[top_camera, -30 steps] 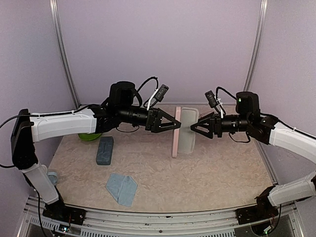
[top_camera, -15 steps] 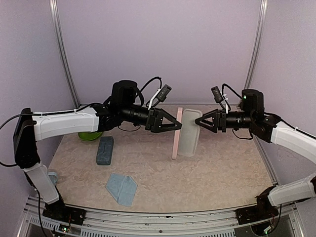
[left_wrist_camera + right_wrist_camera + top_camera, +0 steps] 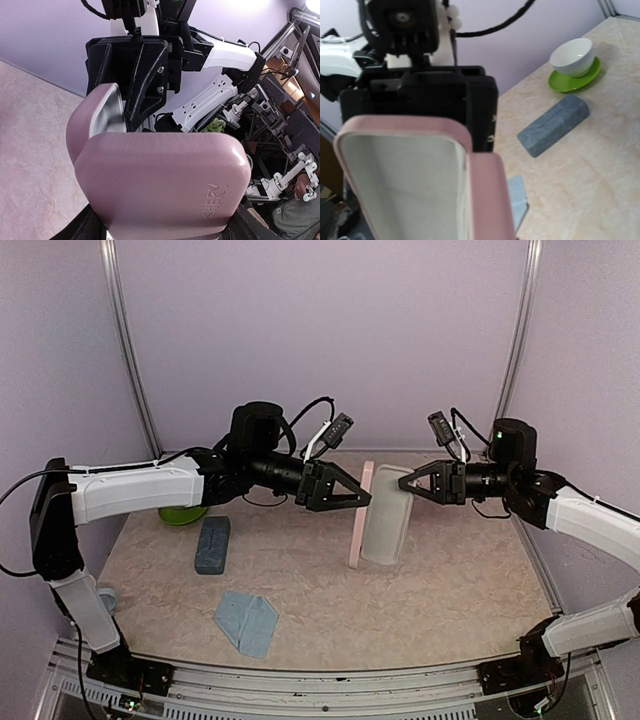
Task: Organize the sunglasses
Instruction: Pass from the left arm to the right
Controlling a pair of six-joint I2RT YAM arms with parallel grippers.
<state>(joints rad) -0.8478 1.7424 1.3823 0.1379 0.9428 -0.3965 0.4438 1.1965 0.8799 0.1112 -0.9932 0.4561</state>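
Sunglasses case (image 3: 356,532) clamped in L tool (image 3: 365,496); R tool (image 3: 405,483) seemingly at lid (image 3: 385,520), grip unclear.

From my station I see a beige, marble-patterned table (image 3: 450,580) with a closed blue-grey case (image 3: 212,544) lying left of centre. A rumpled light-blue cloth (image 3: 246,621) lies nearer the front edge, apart from that case. Toward the back left stands a green saucer (image 3: 567,84) with a white bowl (image 3: 574,55) sitting on it.

blocked: open pink case (image 3: 386,522) between left gripper (image 3: 362,498), right gripper (image 3: 408,486) | grey case (image 3: 212,544) left | free: right tabletop (image 3: 470,590)
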